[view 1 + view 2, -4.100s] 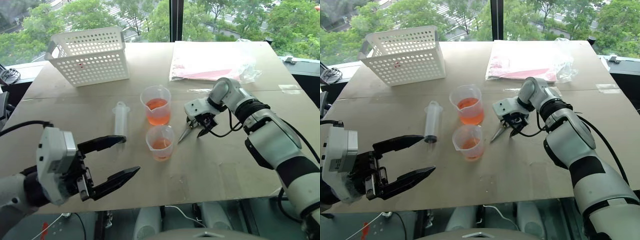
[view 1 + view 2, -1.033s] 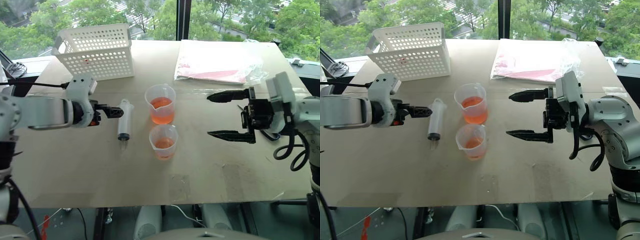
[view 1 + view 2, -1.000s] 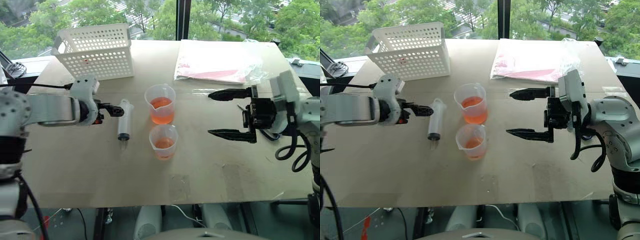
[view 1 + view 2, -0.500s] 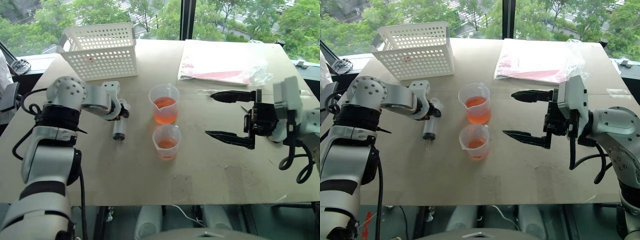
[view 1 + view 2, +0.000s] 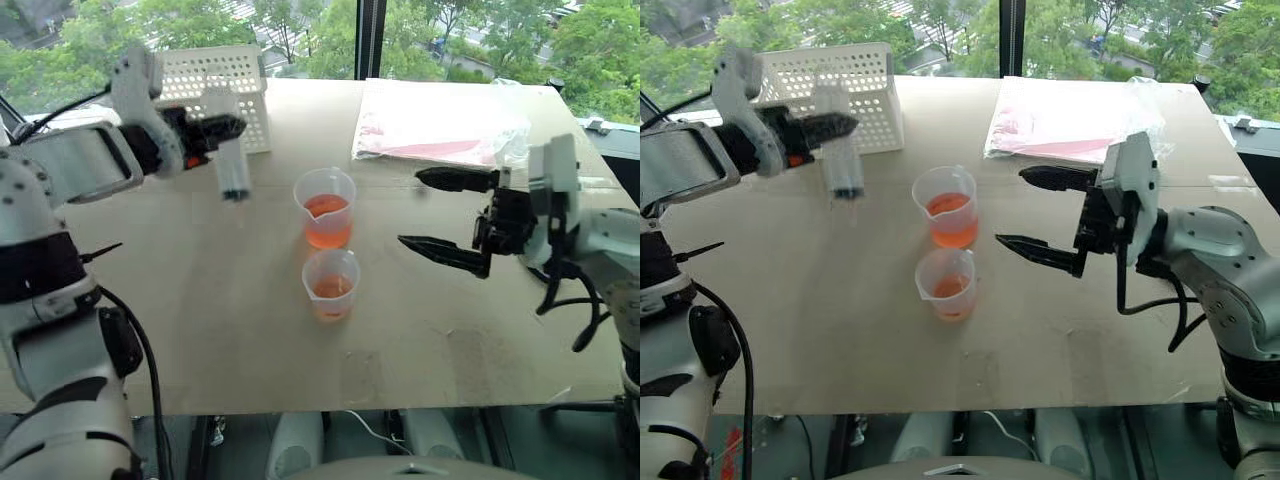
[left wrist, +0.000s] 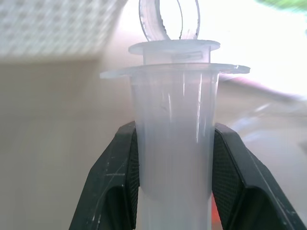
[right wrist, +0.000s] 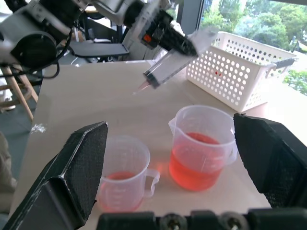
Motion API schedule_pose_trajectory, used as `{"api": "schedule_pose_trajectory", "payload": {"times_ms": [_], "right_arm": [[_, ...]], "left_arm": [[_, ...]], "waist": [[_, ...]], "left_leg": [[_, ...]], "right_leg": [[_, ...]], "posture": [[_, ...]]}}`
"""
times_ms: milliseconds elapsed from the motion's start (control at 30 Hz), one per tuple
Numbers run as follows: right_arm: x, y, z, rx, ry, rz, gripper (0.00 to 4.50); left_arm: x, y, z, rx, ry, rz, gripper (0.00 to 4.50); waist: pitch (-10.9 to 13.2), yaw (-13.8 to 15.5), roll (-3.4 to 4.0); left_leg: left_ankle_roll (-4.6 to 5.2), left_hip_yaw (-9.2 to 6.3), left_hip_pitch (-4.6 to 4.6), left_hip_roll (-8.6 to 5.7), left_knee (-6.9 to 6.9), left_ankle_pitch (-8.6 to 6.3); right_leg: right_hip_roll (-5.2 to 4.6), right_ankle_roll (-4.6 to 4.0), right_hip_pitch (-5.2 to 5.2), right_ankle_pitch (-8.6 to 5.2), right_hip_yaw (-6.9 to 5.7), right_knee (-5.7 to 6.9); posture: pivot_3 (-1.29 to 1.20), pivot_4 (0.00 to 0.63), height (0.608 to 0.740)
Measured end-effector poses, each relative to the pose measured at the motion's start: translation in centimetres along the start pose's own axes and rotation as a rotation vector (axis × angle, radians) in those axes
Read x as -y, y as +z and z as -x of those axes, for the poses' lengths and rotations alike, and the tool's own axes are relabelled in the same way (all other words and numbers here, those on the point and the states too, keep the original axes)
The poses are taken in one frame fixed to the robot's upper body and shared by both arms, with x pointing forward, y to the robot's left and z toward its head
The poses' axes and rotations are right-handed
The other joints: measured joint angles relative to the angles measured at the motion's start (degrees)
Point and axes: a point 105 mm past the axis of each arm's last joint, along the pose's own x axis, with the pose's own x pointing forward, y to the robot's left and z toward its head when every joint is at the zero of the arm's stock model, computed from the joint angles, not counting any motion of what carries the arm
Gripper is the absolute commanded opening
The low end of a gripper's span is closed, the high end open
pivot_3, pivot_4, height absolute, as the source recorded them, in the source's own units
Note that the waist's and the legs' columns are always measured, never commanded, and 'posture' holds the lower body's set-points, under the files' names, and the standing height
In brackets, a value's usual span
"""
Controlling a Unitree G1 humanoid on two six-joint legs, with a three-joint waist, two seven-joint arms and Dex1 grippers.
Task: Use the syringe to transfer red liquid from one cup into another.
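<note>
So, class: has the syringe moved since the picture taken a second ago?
Yes. The syringe has left the table beside the taller beaker; the left gripper now holds it up in front of the white basket.

Syringe (image 6: pixel 175 158) barrel below the gripper (image 6: pixel 175 182) grip — cut off, tip motion-blurred.
</note>
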Motion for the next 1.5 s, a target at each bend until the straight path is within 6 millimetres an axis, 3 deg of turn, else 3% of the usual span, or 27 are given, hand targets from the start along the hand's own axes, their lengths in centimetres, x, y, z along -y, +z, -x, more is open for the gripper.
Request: {"api": "schedule_pose_trajectory", "payload": {"times_ms": [67, 100, 133, 200, 233, 267, 400, 700, 900, 1200, 1467, 1500], "right_arm": [[1.4, 0.2, -0.7, 0.010, -0.037, 0.000, 4.50], [1.7, 0.3, -0.8, 0.011, -0.046, 0.001, 4.50], [2.4, 0.5, -0.8, 0.010, -0.076, 0.006, 4.50], [3.3, 0.2, -1.0, 0.003, -0.109, -0.012, 4.50], [5.2, 0.4, -1.6, -0.007, -0.192, -0.008, 4.50], [5.7, 0.7, -1.8, -0.004, -0.216, 0.000, 4.50], [7.5, 1.5, -2.9, 0.002, -0.299, 0.003, 4.50], [8.3, 1.1, -4.3, -0.035, -0.349, -0.020, 4.50], [8.5, 0.4, -5.0, -0.081, -0.362, -0.076, 4.50], [9.4, 0.7, -5.8, -0.144, -0.365, -0.122, 4.50], [8.4, 0.7, -7.4, -0.138, -0.301, -0.188, 4.50], [8.4, 0.6, -7.4, -0.140, -0.298, -0.192, 3.96]], "left_arm": [[2.7, 1.4, -0.3, 0.133, -0.131, -0.099, 1.38], [3.1, 1.5, -0.4, 0.148, -0.150, -0.111, 1.38], [4.2, 1.4, -0.8, 0.169, -0.203, -0.146, 1.38], [4.3, 1.6, -1.3, 0.233, -0.218, -0.198, 1.38], [6.4, 0.5, -2.4, 0.283, -0.368, -0.255, 1.38], [7.0, 0.1, -2.6, 0.300, -0.423, -0.254, 1.38], [6.6, -1.9, -4.0, 0.368, -0.522, -0.227, 1.38], [5.9, -6.1, -7.0, 0.345, -0.545, -0.334, 1.38], [5.2, -8.7, -7.8, 0.290, -0.540, -0.373, 1.38], [5.3, -10.1, -8.1, 0.257, -0.509, -0.416, 1.38], [6.1, -9.9, -8.2, 0.267, -0.508, -0.417, 1.38], [6.1, -9.9, -8.2, 0.267, -0.508, -0.418, 1.38]], "waist": [[0.00, 0.13, 0.01], [0.00, 0.16, 0.02], [-0.02, 0.36, 0.00], [-0.04, 0.29, 0.04], [-0.04, 0.29, 0.04], [-0.04, 0.28, 0.03], [-0.05, -0.06, 0.06], [-0.06, -0.21, 0.08], [-0.06, -0.49, 0.09], [-0.06, -0.39, 0.09], [-0.06, -0.47, 0.09], [-0.06, -0.47, 0.09]], "left_leg": [[0.03, 0.04, 0.04, -0.10, 0.00, 0.01], [0.03, 0.04, 0.05, -0.12, 0.00, 0.01], [0.27, 0.00, 0.09, -0.12, 0.01, -0.12], [0.28, 0.02, 0.12, -0.11, 0.01, -0.12], [0.29, 0.04, 0.09, -0.11, 0.04, -0.12], [0.29, 0.02, 0.03, -0.10, 0.04, -0.12], [0.30, 0.04, 0.05, -0.08, 0.03, -0.13], [0.34, 0.03, -0.10, -0.07, 0.02, -0.15], [0.34, 0.01, -0.10, -0.06, 0.02, -0.15], [0.35, 0.02, -0.11, -0.04, 0.01, -0.16], [0.35, 0.01, -0.11, -0.02, 0.00, -0.16], [0.35, 0.01, -0.11, -0.02, 0.00, -0.16]], "right_leg": [[-0.02, 0.00, 0.03, 0.00, 0.07, 0.00], [-0.02, 0.00, 0.05, 0.00, 0.08, 0.00], [-0.01, 0.00, 0.10, 0.00, 0.07, 0.01], [0.01, 0.01, 0.10, 0.01, 0.09, 0.03], [0.03, 0.02, 0.09, 0.02, 0.10, 0.03], [0.04, 0.03, 0.06, 0.02, 0.08, 0.03], [0.07, 0.03, 0.06, 0.02, 0.10, 0.01], [0.08, 0.09, -0.04, 0.05, 0.07, -0.04], [0.09, 0.10, -0.06, 0.06, 0.08, 0.02], [0.09, 0.10, -0.08, 0.06, 0.07, 0.02], [0.10, 0.10, -0.10, 0.06, 0.06, 0.04], [0.10, 0.10, -0.09, 0.06, 0.06, 0.04]], "posture": [[0.00, 0.150, 0.740], [0.00, 0.150, 0.740], [0.00, 0.150, 0.740], [0.00, 0.150, 0.740], [0.00, 0.150, 0.740], [0.00, 0.150, 0.740], [0.00, 0.150, 0.740], [0.00, 0.150, 0.740], [0.00, 0.150, 0.740], [0.00, 0.150, 0.740], [0.00, 0.150, 0.740], [0.00, 0.150, 0.740]]}}
